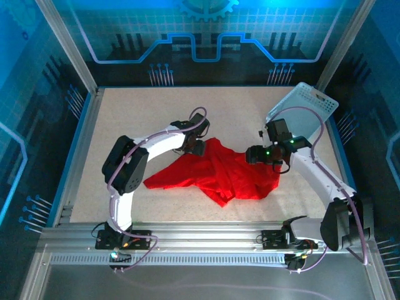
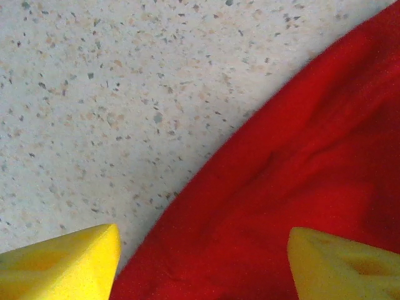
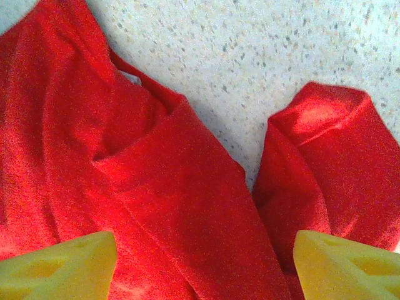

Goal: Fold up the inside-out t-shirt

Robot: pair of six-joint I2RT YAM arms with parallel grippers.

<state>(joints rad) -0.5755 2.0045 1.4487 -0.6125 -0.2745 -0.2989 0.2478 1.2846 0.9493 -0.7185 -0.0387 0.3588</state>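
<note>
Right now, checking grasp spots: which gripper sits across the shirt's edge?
The left gripper: one finger is over bare table, the other over the shirt. The right gripper has red cloth right across its gap.

The right arm [image 1: 314,170] hides part of the basket [image 1: 310,103]; t-shirt [image 3: 156,187] overruns wrist-view edges

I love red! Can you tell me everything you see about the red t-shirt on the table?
The red t-shirt is plain, soft-looking cloth, lying crumpled on the speckled table between the two arms. One part spreads flat to the left; the rest bunches in folds. What looks like a sleeve lies curled beside the body. The open left gripper and open right gripper hang close over its edges; whether they touch it is unclear.
</note>
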